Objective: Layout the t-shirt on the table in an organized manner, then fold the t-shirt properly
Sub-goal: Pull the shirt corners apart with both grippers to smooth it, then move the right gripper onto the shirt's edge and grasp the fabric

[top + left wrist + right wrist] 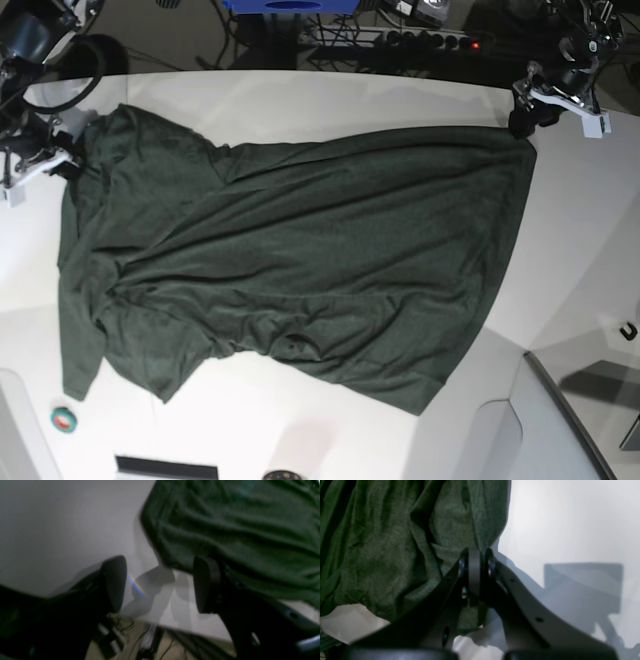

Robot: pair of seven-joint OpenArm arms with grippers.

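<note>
The dark green t-shirt (pixel 300 260) lies spread and wrinkled across the white table (pixel 300 95), hem toward the right, sleeves toward the left. My left gripper (pixel 160 585) is open, and nothing sits between its black pads (pixel 206 583). The t-shirt (pixel 237 530) has its edge just beyond the pads. In the base view this left gripper (pixel 522 122) hangs at the shirt's far right corner. My right gripper (pixel 477 565) is shut on a fold of the t-shirt (pixel 382 542) at its edge. In the base view the right gripper (pixel 68 165) is at the shirt's far left side.
A small green tape roll (pixel 63 420) lies near the front left corner. A dark flat object (pixel 165 468) sits at the front edge. A power strip (pixel 400 38) and cables run behind the table. A small black hook (pixel 628 331) lies at the right.
</note>
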